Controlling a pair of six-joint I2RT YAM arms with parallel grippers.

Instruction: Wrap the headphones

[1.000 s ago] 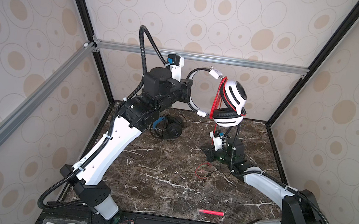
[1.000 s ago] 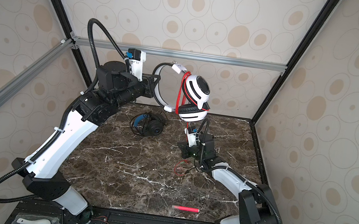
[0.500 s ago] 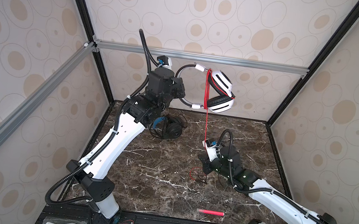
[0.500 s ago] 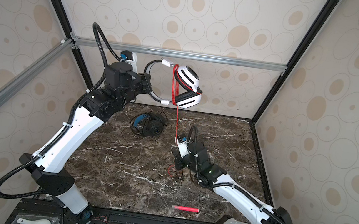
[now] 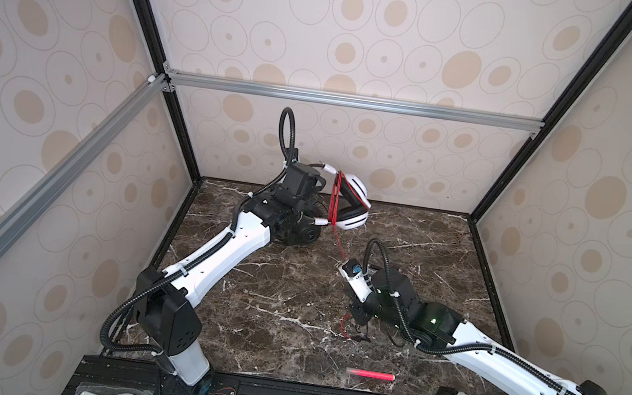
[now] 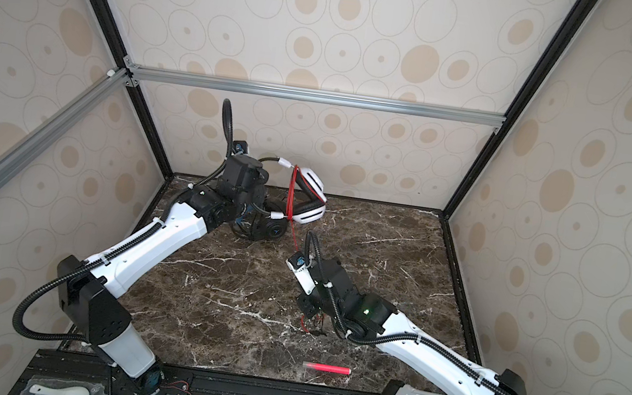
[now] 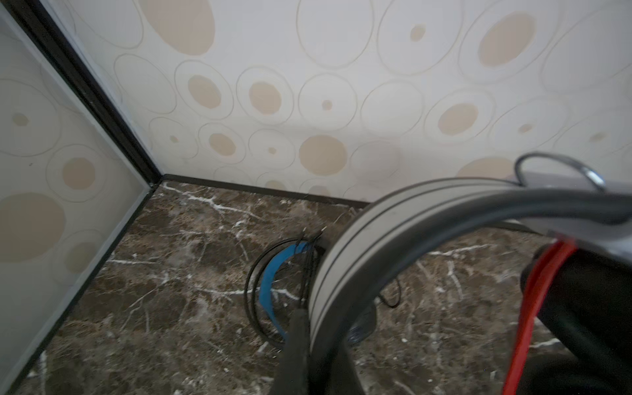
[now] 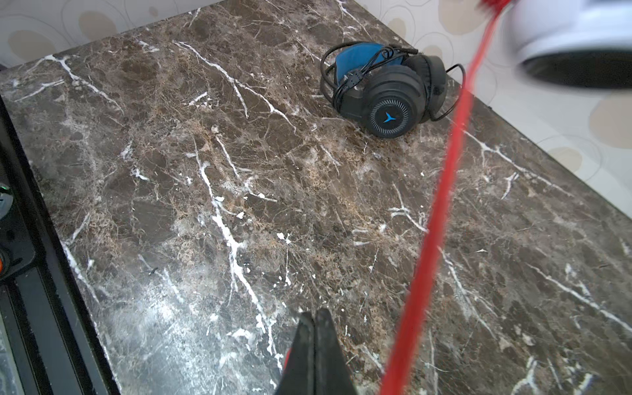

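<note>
Left gripper (image 7: 309, 342): mine, clenched on the grey-white striped headband (image 7: 359, 246) of the white over-ear headset with black-striped cups (image 5: 352, 221). One dark finger shows against the band in the left wrist view.
Why that hold: gripping the band leaves both cups and the gap between them free, so I judge the headset is serving as a spool.
Right gripper (image 8: 314, 316): jaws pressed together, low over the dark brown marble-patterned table (image 5: 267, 326). A sliver of red shows beside one finger, and the thin red cable (image 5: 337, 239) runs tight toward that wrist, so I judge it pinched there (the pinch itself is hidden).
Why low and apart: standing off from the headset takes up slack, which should let the turns lie snug.
Cable: several turns already cross from one end of the band to the other, just beside the cups. A loose red loop lies on the table by the right gripper in both top views.
White headset: at the back of the table, just beyond the left gripper's fingers and well apart from the right gripper. Whether its lower cup touches the table I cannot tell.
Black over-ear headset with blue headband accents (image 8: 386, 95): on the table near the back, partly hidden by my left arm in both top views, its black cable bunched round it.
Stray: a pink stick (image 5: 370, 374) near the front edge, clear of both arms.
</note>
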